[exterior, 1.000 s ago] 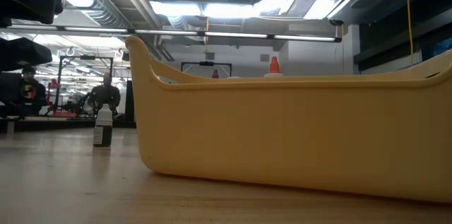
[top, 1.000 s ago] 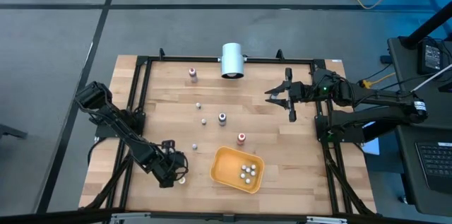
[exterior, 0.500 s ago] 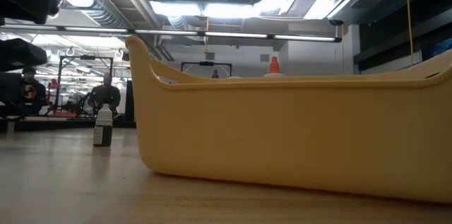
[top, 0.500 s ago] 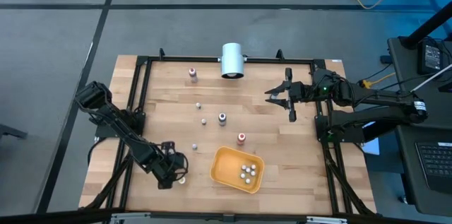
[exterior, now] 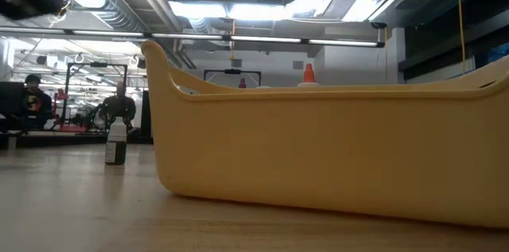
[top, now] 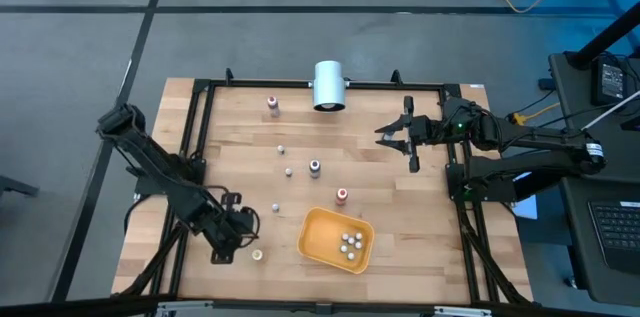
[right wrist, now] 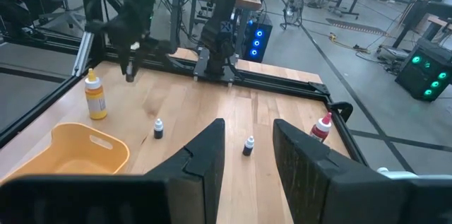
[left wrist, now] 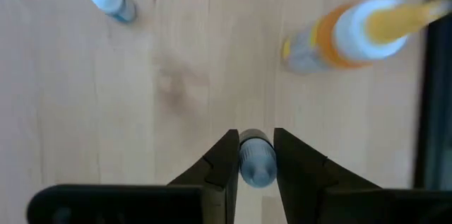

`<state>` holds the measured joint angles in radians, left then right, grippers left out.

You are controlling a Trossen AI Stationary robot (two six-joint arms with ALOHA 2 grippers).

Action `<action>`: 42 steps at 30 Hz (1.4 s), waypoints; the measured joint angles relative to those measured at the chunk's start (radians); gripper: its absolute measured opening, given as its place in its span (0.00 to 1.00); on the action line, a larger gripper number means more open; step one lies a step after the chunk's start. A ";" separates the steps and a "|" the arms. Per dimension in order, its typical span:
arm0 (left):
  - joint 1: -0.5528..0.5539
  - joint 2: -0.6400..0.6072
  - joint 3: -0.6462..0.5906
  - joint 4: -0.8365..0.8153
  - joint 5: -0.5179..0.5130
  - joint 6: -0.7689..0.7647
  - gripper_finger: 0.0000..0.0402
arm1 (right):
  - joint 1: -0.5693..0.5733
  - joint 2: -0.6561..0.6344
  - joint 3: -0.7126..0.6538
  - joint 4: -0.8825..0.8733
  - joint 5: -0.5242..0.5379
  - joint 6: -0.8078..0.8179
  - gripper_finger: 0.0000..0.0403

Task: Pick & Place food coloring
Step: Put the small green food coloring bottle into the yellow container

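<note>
text: none legible | labels: none readable on bottles or tray | brands: none | numbers: none | signs: none readable in room behind table

You've got the yellow tray filling most of the frame. A small white-capped bottle stands upright left of it, apart.

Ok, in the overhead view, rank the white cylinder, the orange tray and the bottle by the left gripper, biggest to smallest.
1. Orange tray, largest.
2. White cylinder, clearly smaller.
3. Bottle beside the left gripper, by far the smallest, just a dot.
</note>
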<state>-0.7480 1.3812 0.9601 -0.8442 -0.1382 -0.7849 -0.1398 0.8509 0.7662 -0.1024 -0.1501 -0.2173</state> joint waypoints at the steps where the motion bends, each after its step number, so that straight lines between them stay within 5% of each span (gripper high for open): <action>1: 0.006 -0.016 0.008 -0.002 -0.002 0.000 0.17 | 0.000 0.000 0.000 0.000 0.000 0.000 0.30; 18: 0.119 -0.074 0.060 -0.004 -0.023 0.109 0.17 | 0.000 0.000 0.000 0.000 0.000 0.000 0.30; 30: 0.307 -0.039 0.331 -0.095 0.011 0.407 0.17 | 0.000 0.000 0.000 0.000 0.000 0.000 0.30; 42: 0.453 0.229 0.702 -0.151 0.077 0.715 0.17 | 0.000 0.000 0.000 0.000 0.000 0.000 0.30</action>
<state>-0.2945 1.6100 1.6622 -0.9950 -0.0612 -0.0699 -0.1398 0.8509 0.7662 -0.1028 -0.1501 -0.2173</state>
